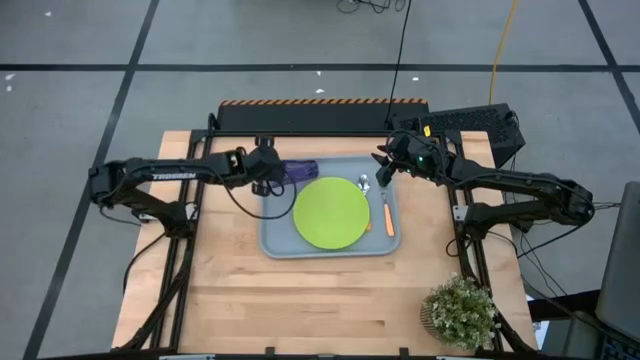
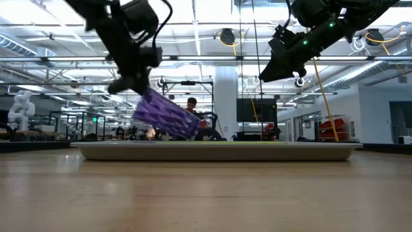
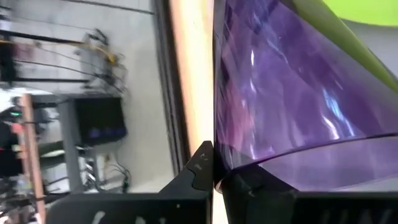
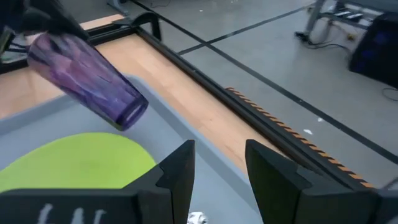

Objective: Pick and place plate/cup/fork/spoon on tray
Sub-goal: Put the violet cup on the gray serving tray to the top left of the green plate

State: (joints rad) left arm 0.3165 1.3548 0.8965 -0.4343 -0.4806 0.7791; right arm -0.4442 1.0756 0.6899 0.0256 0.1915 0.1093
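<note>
The cup (image 2: 166, 115) hangs tilted above the tray's (image 1: 275, 238) back left corner, clear of its floor, long axis slanting down toward the plate (image 1: 331, 213). The left gripper (image 1: 272, 176) has its fingers clamped on the cup's upper end. I'd say it needs righting before lowering. The right gripper (image 4: 219, 171) hovers, fingers apart and empty, over the tray's far right corner.

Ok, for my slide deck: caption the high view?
Left end effector carries tilted cup over tray holding plate.
</note>
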